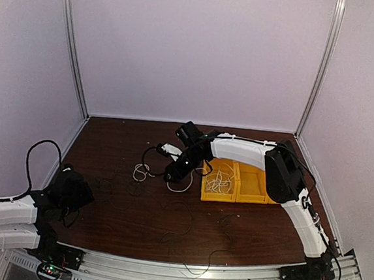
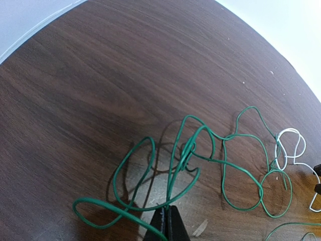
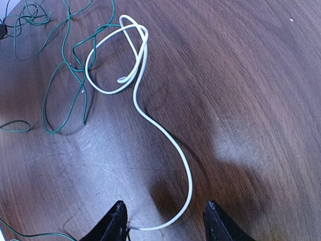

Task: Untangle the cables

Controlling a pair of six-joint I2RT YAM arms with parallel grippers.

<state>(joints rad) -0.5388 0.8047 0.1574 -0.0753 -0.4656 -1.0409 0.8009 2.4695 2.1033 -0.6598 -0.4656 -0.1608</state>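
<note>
Mid-separation: left gripper [image 2: 168, 221] pinches the green wire [image 2: 188, 150]; right gripper [image 3: 165, 222], spread wide, should next close on the white wire [image 3: 173, 144].

Loose cables [image 1: 143, 173] lie on the table [image 1: 108, 140], left of two bins [image 1: 255, 185] standing side by side.

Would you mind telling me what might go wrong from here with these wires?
1. The left gripper is shut on the green wire; pulling may tighten its crossed loops into a knot.
2. The white wire overlaps the green one, so dragging either may pull both.
3. A stretch of the white wire lies between the fingers of the open right gripper; closing may miss it.
</note>
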